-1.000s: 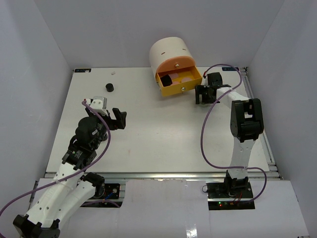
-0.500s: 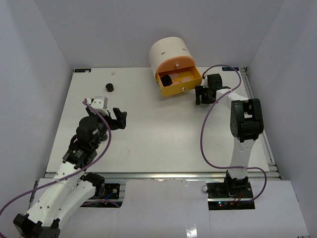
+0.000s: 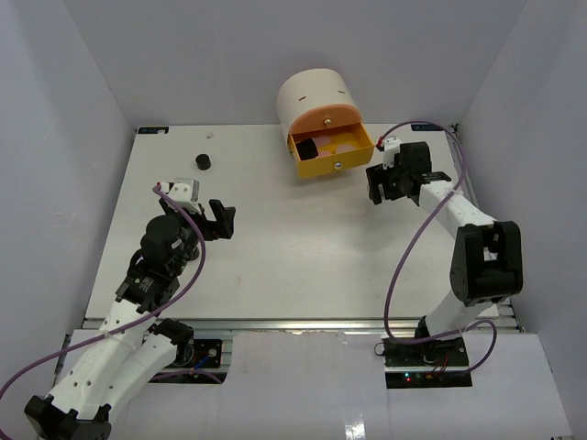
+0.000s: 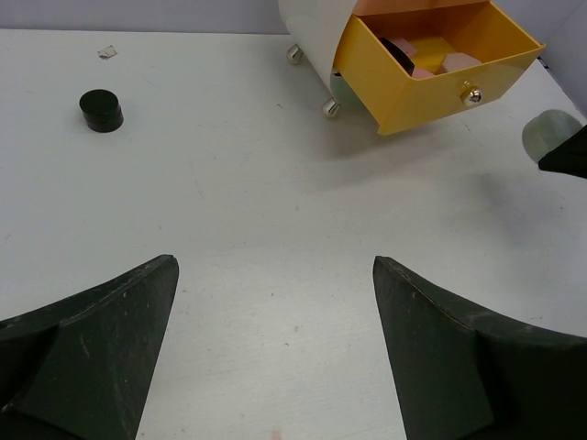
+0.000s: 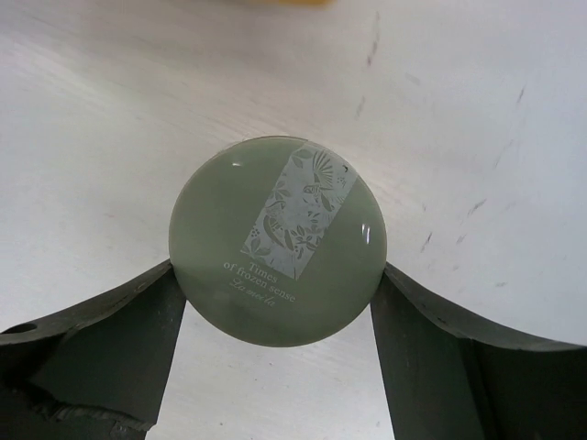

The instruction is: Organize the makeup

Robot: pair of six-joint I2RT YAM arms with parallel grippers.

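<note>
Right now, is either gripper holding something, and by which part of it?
The right gripper holds the grey-green round compact by its rim, one finger on each side. The left gripper is open and holds nothing.

compact (image 5: 278,240): glossy, smooth | table (image 5: 477,110): matt, scuffed | knob (image 4: 470,93): metallic

On the left, reaches forward with left gripper (image 4: 273,266) spread wide, holding nothing; on the right, stretches far forward with right gripper (image 5: 277,273) pinching grey-green compact (image 5: 277,240) between both fingers
</note>
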